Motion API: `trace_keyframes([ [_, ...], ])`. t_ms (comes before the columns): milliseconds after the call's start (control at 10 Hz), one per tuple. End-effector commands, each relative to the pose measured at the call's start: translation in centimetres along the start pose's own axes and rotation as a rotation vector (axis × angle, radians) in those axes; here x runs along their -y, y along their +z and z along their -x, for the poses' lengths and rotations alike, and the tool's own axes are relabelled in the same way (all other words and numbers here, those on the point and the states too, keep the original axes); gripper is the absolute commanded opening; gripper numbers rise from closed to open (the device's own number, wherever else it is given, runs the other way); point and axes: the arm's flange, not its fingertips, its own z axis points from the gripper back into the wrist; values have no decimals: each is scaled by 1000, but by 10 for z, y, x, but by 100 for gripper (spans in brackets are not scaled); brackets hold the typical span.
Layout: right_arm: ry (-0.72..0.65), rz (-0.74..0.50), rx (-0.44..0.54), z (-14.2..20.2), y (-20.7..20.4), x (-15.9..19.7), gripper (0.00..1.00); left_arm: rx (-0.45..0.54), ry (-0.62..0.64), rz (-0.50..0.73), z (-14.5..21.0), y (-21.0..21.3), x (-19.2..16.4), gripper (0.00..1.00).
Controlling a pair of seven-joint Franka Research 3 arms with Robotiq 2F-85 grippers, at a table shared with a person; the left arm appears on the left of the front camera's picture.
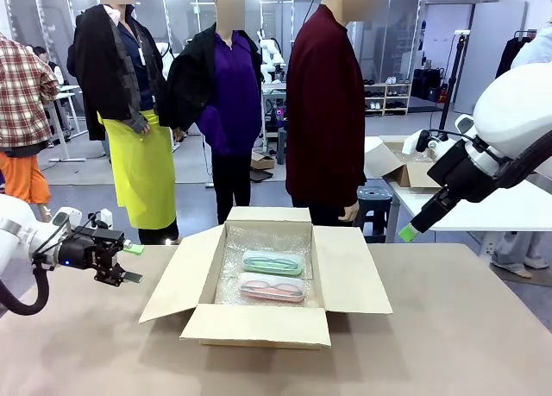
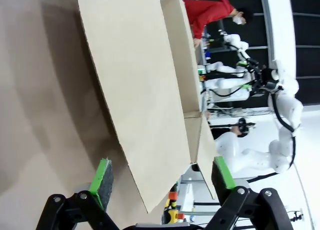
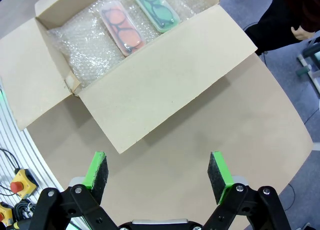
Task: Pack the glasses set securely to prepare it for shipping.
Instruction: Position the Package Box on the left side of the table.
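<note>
Both spread, empty: left gripper [image 1: 129, 264], right gripper [image 3: 160, 172]. Skewed contact at frame left could crumple the box flap [image 1: 177, 279].

The box [image 1: 259, 323] is matt brown cardboard, lined with shiny, bumpy bubble wrap [image 1: 259, 239]. The mint case [image 1: 272, 263] and pink case [image 1: 271, 288] look smooth, translucent plastic.

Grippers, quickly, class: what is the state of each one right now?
Black, green-padded left gripper: open, holding nothing.
Black, green-padded right gripper: open, holding nothing.
</note>
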Motion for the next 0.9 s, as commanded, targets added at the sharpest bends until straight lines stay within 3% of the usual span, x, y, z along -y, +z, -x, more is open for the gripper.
trace_keyframes([
  [0,-19,5,-9,-2,1,-4,100,18,41,160,-11,-7,-16,100],
  [300,-19,5,-9,-2,1,-4,100,74,72,173,-15,-25,-32,100],
  [800,-19,5,-9,-2,1,-4,100,61,83,105,-14,-53,-39,100],
])
